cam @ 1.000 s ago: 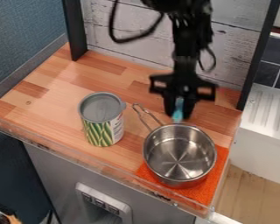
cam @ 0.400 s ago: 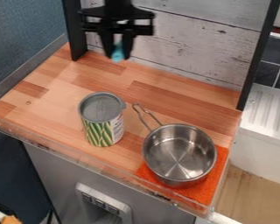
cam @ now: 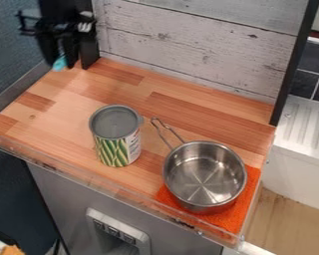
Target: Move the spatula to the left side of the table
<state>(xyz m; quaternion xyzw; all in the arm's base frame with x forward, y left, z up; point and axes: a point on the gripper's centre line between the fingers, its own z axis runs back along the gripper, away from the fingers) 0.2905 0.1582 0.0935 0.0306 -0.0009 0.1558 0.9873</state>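
Observation:
My black gripper [cam: 60, 61] hangs at the upper left, above the back left corner of the wooden table [cam: 69, 94], in front of the black post. Its fingers are shut on the spatula [cam: 60, 63], of which a small light-blue part shows at the fingertips. Most of the rest of the spatula is hidden by the gripper.
A can with a grey lid [cam: 115, 123] stands mid-table. Right of it a steel pot [cam: 205, 174] sits on an orange cloth [cam: 250, 191], its handle pointing to the back left. A clear ledge [cam: 95, 180] runs along the front edge.
From above the back right of the table, my gripper has moved far left with the light-blue piece between its fingers. The can and the pot have stayed in place.

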